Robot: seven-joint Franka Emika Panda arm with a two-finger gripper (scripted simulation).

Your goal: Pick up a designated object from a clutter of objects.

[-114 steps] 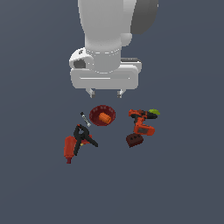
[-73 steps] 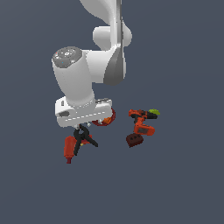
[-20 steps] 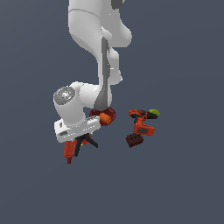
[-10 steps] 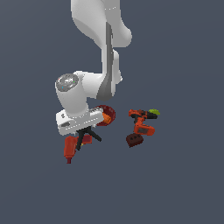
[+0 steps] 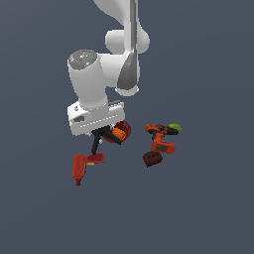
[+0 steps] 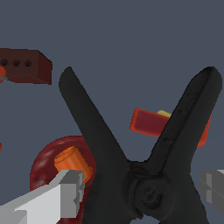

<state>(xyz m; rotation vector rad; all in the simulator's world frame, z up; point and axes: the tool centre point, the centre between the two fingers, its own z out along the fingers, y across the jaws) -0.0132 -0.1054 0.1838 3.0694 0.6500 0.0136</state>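
Hidden: in the exterior view I see the arm's white wrist block covering most of the gripper (image 5: 99, 133); the fingers themselves are not distinguishable there.
Cut off: in the wrist view I lose the black spring clamp (image 6: 144, 175) at the frame edge just past its pivot, so its jaw tips are out of sight.
Hard to make out: I cannot identify the marker in either view.
Hand: I see one grey fingertip (image 6: 70, 192) on each side of the clamp's pivot; they look pressed against it, though actual contact is not plainly visible. The gripper is closed on the clamp.
Clamp position: in the exterior view the clamp (image 5: 97, 140) hangs just under the wrist block, above the red drill (image 5: 82, 166) and beside the dark red bowl (image 5: 123, 131).
Bowl: I see an orange piece (image 6: 73, 162) inside it, partly behind the clamp handle.
Other clutter: the brown block (image 5: 152, 158) and the orange-black drill (image 5: 161, 139) sit well apart, toward the exterior view's right.
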